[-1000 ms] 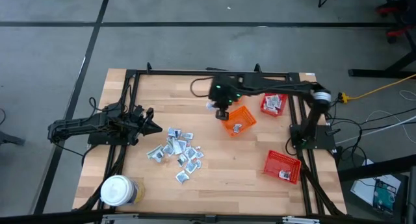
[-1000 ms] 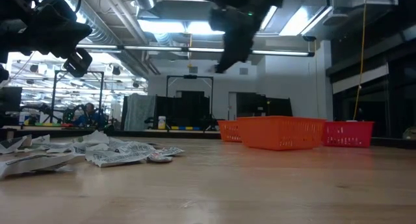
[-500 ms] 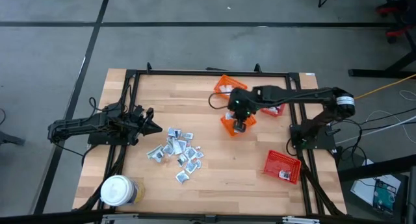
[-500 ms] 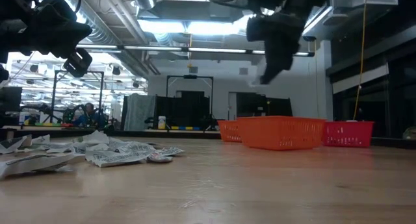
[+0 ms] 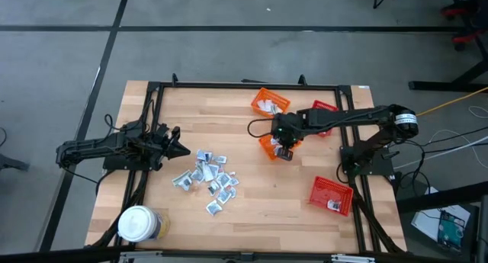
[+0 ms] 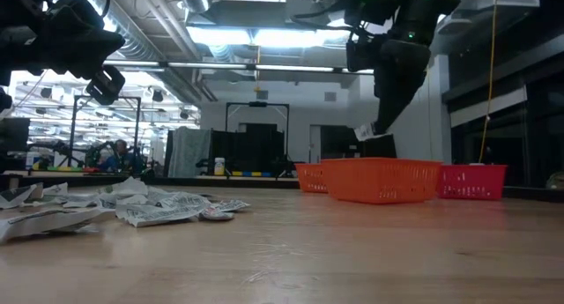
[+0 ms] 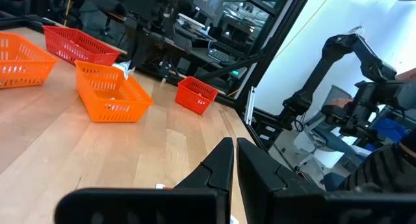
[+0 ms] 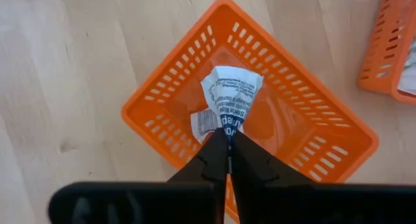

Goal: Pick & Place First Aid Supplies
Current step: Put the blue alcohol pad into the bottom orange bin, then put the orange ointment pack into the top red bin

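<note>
One sachet [image 8: 229,104] pinched by right gripper [image 8: 229,141] | long axis along fingers, over orange basket [image 8: 162,113] | left gripper [image 7: 234,160] fingers together, empty

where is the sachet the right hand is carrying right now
The sachet is pinched in the right hand, hanging over the middle orange basket, right of the table's centre in the high view.

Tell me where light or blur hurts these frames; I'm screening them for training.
Low view: ceiling lights glare, leaving the right gripper a silhouette, while the near table looks soft. High view: even light, faint shadows. Right wrist view: packet over the orange basket sharp, gripper fingers dark. Left wrist view: bright white backdrop.
</note>
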### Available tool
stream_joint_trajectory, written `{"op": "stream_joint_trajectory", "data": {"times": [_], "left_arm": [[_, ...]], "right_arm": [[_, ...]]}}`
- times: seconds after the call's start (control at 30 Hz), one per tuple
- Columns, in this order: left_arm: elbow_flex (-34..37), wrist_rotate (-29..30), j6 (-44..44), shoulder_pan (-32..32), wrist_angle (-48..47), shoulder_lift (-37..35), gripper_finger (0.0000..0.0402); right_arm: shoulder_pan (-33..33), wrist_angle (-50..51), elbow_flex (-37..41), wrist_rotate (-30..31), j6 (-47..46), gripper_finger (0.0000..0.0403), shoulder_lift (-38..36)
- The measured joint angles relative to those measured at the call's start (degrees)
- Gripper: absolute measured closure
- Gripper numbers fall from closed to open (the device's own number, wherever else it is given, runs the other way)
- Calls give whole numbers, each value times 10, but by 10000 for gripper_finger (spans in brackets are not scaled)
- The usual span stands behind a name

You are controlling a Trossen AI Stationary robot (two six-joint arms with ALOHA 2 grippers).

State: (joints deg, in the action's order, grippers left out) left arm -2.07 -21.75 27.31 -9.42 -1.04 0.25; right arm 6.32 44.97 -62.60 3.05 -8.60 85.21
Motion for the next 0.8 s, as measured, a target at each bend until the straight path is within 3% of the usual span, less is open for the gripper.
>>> {"op": "stream_joint_trajectory", "data": {"times": [0.2,0.4,0.57,0.8], "left_arm": [[0,0,0,0,0,0,386],[0,0,0,0,0,0,386],[0,0,0,0,0,0,386],[0,0,0,0,0,0,386]], "right_arm": [[3,1,0,-15,0,364,0],[3,4,0,-61,-4,274,0],[3,-11,0,-63,-16,188,1],[3,-73,0,-63,-25,145,1]]}}
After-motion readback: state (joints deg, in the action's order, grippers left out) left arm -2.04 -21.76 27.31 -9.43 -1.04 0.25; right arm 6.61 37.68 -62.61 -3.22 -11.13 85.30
